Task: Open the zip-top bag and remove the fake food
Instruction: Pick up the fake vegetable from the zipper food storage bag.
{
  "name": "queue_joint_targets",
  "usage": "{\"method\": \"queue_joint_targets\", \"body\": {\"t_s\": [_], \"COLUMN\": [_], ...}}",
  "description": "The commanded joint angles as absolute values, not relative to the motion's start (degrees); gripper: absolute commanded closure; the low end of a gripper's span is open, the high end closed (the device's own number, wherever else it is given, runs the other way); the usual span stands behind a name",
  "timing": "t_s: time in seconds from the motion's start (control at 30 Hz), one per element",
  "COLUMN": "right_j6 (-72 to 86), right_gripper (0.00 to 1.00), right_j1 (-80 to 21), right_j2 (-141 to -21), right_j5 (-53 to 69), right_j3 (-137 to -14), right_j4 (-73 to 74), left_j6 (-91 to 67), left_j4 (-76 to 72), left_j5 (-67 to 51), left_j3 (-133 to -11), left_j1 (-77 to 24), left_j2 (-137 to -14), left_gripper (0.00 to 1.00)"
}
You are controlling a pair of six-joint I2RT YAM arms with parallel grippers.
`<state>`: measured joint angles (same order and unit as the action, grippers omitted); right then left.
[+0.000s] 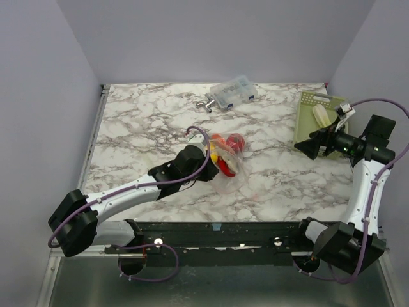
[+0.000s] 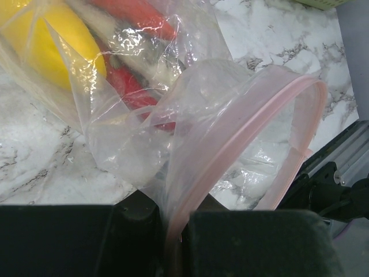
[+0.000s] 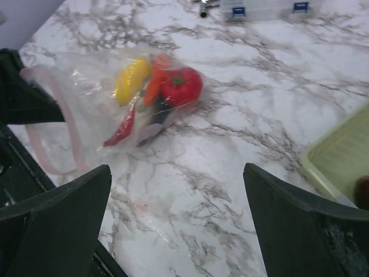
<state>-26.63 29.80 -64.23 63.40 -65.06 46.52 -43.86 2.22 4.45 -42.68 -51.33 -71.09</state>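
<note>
The zip-top bag (image 1: 227,174) lies mid-table with its pink-strip mouth open toward the near edge. Inside it is the fake food: a yellow lemon (image 3: 131,78), an orange carrot (image 3: 155,81), a red tomato (image 3: 181,86) and a red chili (image 3: 121,130). My left gripper (image 2: 173,216) is shut on the bag's pink zipper strip (image 2: 248,124) at the mouth; in the top view it (image 1: 208,157) sits at the bag's left side. My right gripper (image 1: 313,146) is open and empty, held above the table's right side, well apart from the bag (image 3: 86,109). A pale oblong piece (image 1: 321,115) lies on the green tray.
A green tray (image 1: 308,125) sits at the right back, and shows in the right wrist view (image 3: 340,156). A clear plastic box with blue latches (image 1: 233,91) and a small metal fitting (image 1: 204,103) lie at the back middle. Walls close the table's sides and back.
</note>
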Motion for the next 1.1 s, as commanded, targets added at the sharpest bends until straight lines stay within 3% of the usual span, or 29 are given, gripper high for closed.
{"method": "queue_joint_targets", "body": {"t_s": [0.0,0.1,0.27,0.43,0.67,0.8,0.93,1.0,1.07], "right_j6": [-43.6,-49.6,-40.9,-28.3,-23.6,-22.5,-20.6,-20.1,-20.1], "right_gripper": [0.0,0.0,0.0,0.01,0.06,0.16,0.33,0.45,0.66], "right_j1": [28.3,27.2,19.8,5.8,-10.6,-11.8,-12.0,-11.9,-12.0], "right_j2": [-59.8,-57.5,-57.1,-58.1,-63.3,-67.0,-67.4,-67.1,-66.9], "right_j5": [77.4,80.2,75.2,62.5,42.2,35.7,33.6,33.5,33.8], "right_j3": [-62.4,-60.3,-56.7,-54.3,-56.9,-58.8,-57.9,-57.4,-57.2], "right_j4": [59.5,62.9,54.3,42.2,35.9,35.6,33.1,32.1,31.8], "left_j6": [-42.0,-42.1,-43.0,-44.7,-46.5,-46.9,-46.9,-46.8,-46.4], "left_j4": [-1.7,-1.8,-1.4,-0.1,3.2,3.5,3.6,3.7,3.5], "left_j5": [0.5,0.1,0.1,0.8,2.3,2.6,2.3,2.0,1.3], "left_j3": [-44.0,-45.0,-47.7,-52.6,-57.9,-59.0,-59.9,-60.3,-60.5], "left_j1": [-51.3,-51.5,-52.7,-54.6,-57.4,-58.1,-58.4,-58.4,-58.5], "left_j2": [-70.6,-71.2,-73.7,-77.5,-82.5,-83.5,-84.3,-84.6,-84.8], "left_gripper": [1.0,1.0,1.0,1.0,1.0,1.0,1.0,1.0,1.0]}}
